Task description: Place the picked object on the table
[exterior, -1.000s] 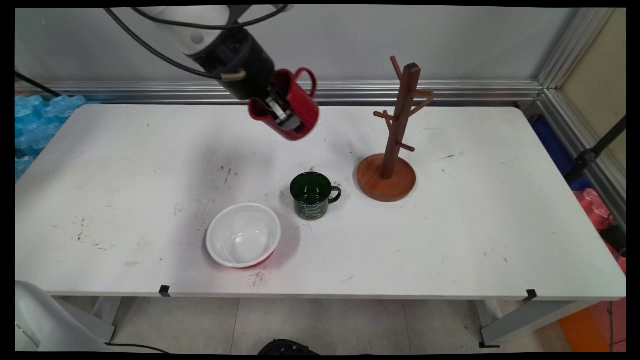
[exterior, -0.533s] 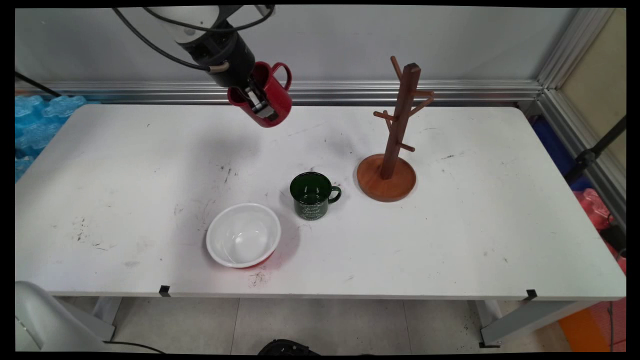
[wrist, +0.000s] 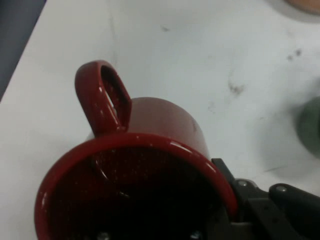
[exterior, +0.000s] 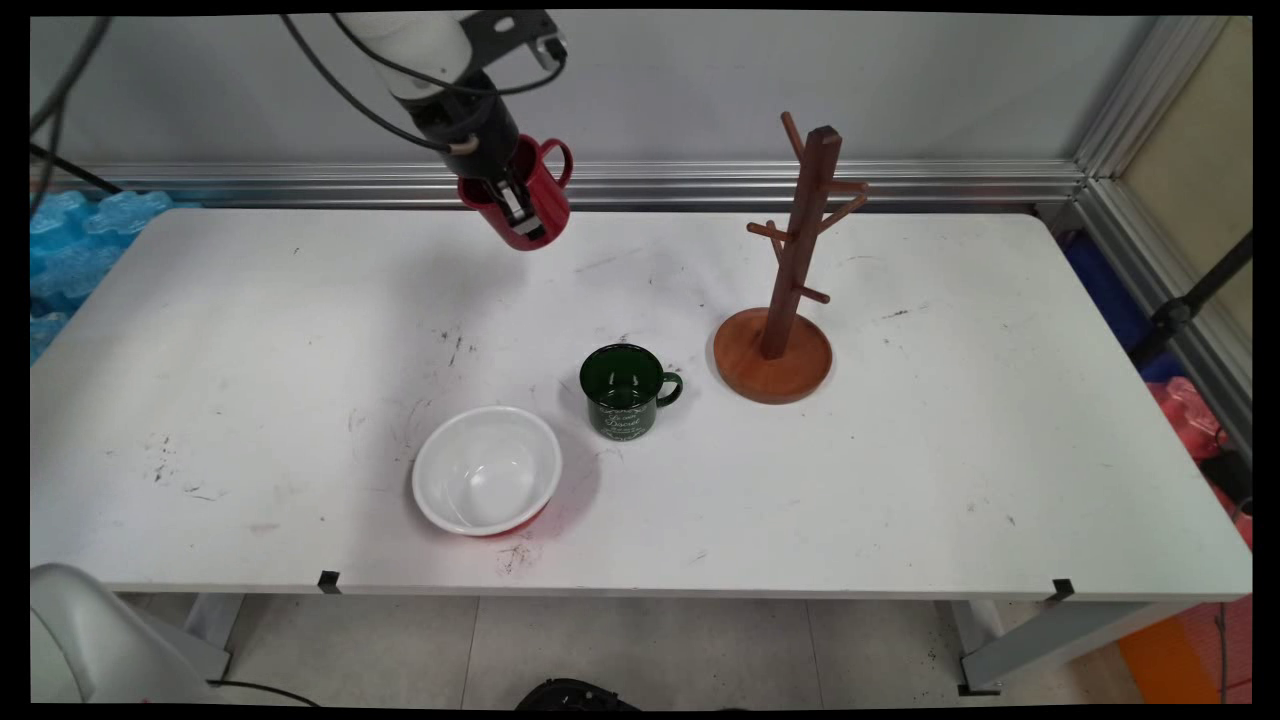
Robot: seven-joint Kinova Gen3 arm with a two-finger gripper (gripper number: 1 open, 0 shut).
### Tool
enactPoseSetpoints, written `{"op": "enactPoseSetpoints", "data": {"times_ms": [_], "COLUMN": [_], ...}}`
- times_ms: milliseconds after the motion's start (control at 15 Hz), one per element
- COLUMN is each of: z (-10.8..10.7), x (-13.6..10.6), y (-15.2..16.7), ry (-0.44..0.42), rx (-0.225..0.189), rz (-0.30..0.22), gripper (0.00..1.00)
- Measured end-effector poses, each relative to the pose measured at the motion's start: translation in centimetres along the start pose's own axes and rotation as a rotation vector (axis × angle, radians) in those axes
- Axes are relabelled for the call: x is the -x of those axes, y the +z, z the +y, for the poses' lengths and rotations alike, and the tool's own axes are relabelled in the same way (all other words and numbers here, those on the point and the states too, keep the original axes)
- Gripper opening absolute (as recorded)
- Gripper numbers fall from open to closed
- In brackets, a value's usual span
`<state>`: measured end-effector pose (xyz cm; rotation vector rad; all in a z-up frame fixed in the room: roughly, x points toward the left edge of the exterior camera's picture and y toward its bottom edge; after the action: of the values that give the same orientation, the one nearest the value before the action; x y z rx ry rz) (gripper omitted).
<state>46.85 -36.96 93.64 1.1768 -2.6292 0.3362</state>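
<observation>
The claw hangs in the air above the far left part of the white tabletop, clenched on a red mug. One finger sits inside the mug and the other outside, pinching its wall. The mug is lifted clear of the tabletop and tilted, with its handle pointing up and to the right in the main view. In the hand view the red mug fills the lower left, its dark open mouth facing the camera and its looped handle rising at the upper left; the claw's black linkage shows at the bottom right, against the mug's rim.

Black cables hang from the arm above the claw.

Near the middle of the tabletop stands a green mug, upright, with white lettering on its side and its handle to the right. Just beside it, to the near left, sits a white bowl with a red underside, open side up. To the right of the green mug, apart from it, stands a wooden mug tree, an upright post with short pegs on a round base. All three are well apart from the claw.
</observation>
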Motion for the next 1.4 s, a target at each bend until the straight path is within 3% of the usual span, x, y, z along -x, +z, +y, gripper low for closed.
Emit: {"op": "enactPoseSetpoints", "data": {"times_ms": [800,1400], "z": [-1.8,-1.8], "x": [-2.4,-3.6], "y": [8.2,12.1], "ry": [-0.008,0.000], "rx": [0.047,0.082], "rz": [-0.125,-0.178], "gripper": [0.00,0.00]}}
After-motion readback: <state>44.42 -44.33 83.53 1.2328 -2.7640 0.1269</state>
